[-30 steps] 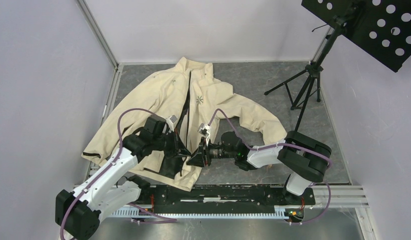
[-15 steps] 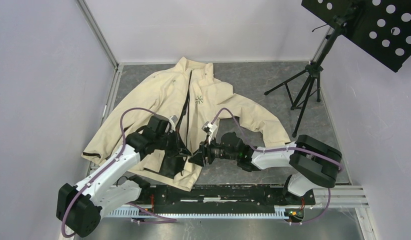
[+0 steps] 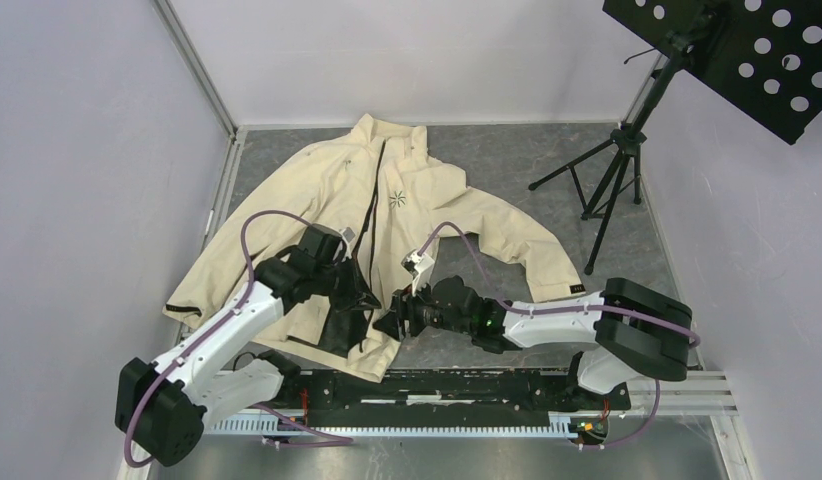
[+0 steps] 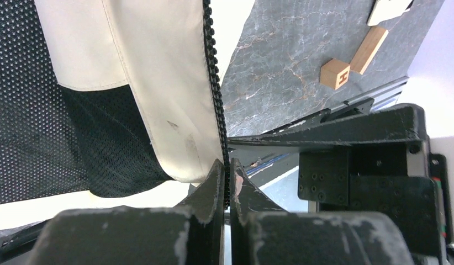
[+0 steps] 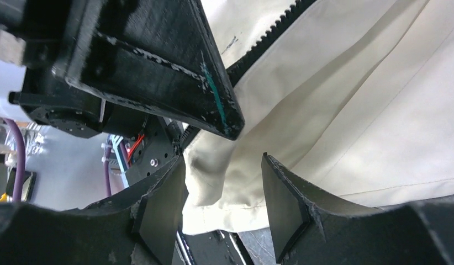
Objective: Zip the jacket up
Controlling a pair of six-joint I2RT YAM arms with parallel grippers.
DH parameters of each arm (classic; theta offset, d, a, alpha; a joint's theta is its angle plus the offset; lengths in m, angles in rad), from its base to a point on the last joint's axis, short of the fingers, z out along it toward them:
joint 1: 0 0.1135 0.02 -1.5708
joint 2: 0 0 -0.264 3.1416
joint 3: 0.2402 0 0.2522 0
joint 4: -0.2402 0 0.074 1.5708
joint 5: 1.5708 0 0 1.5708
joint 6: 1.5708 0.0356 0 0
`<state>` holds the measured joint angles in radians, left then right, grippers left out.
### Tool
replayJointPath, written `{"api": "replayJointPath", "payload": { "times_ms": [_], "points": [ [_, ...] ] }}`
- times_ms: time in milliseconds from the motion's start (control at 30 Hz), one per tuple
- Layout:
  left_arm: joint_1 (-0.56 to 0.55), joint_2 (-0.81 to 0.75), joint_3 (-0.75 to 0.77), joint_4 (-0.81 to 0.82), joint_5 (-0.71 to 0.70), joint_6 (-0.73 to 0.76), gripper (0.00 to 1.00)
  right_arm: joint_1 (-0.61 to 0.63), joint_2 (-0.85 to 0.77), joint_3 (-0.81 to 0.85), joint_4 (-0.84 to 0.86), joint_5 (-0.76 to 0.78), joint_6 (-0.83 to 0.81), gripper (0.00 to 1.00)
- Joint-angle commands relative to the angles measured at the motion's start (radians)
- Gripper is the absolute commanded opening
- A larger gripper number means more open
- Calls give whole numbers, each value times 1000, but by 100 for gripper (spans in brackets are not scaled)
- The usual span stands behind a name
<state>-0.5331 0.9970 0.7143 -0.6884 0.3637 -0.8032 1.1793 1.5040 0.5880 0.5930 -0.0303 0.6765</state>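
**Left claw pinched on the zipper edge, right claw spread at the hem**

The jacket (image 3: pixel 337 190) lies flat on the gray desk (image 3: pixel 547 150) with its front undone, collar toward the far wall and hem toward my bases. Its left sleeve runs out to the side wall (image 3: pixel 87 200), so that side is tight. On my right, a strip of bare desk shows between the other sleeve and the legs of a tripod (image 3: pixel 607 190). The near rail (image 3: pixel 437 385) runs just below the hem.

My left claw (image 4: pixel 225 176) is clenched on the dark zipper (image 4: pixel 214 83) where it runs down to the hem, and the toothed tape goes straight in between the fingertips. Black mesh lining (image 4: pixel 37 110) is folded out beside it. Two wooden blocks (image 4: pixel 335 73) lie on the desk beyond that edge.

My right claw (image 5: pixel 222 204) is released, its fingers spread with the cream hem of the other panel between them. I cannot tell whether either finger touches the cloth. It sits just beside my left claw, close under it in the wrist view
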Motion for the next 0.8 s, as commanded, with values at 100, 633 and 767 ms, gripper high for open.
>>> {"api": "replayJointPath", "payload": {
  "times_ms": [100, 633, 767],
  "points": [
    [-13, 30, 55, -18, -40, -34, 2, 51, -41, 99, -104, 236, 45, 61],
    [-24, 46, 67, -21, -59, -47, 2, 100, 47, 186, -182, 297, 79, 54],
    [-24, 49, 88, -47, -79, -32, 2, 102, 41, 147, -142, 262, 80, 57]
  ]
}}
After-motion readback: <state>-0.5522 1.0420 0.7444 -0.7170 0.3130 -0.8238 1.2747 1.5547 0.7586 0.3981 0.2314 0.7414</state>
